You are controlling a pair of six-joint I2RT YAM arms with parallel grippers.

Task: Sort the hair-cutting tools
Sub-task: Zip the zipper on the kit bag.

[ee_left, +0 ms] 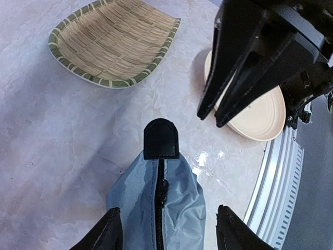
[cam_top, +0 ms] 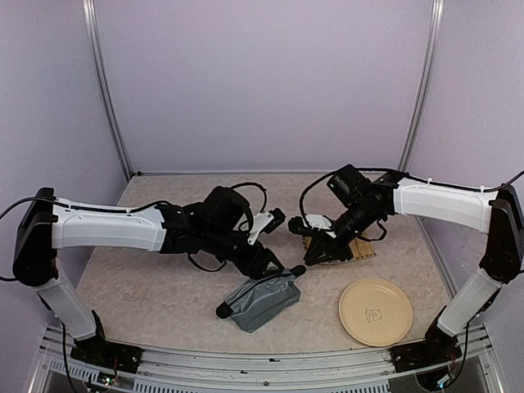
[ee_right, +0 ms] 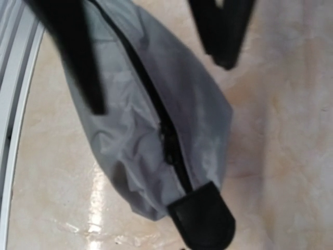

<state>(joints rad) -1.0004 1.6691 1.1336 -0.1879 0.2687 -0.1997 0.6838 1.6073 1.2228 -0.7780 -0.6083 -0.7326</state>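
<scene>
None of the hair-cutting tools show in any view. A grey-blue zip pouch lies on the table, zip closed, with a black tab at its end. My left gripper hangs open over the pouch, one finger on each side and neither finger visibly touching it. My right gripper hovers beyond the tab, its fingers a narrow gap apart with nothing between them. In the right wrist view the pouch fills the frame and my own fingers show at the top.
A woven bamboo tray sits empty at the far side, partly under my right arm in the top view. A cream plate lies near the front right. The table's metal front rail runs close to the pouch.
</scene>
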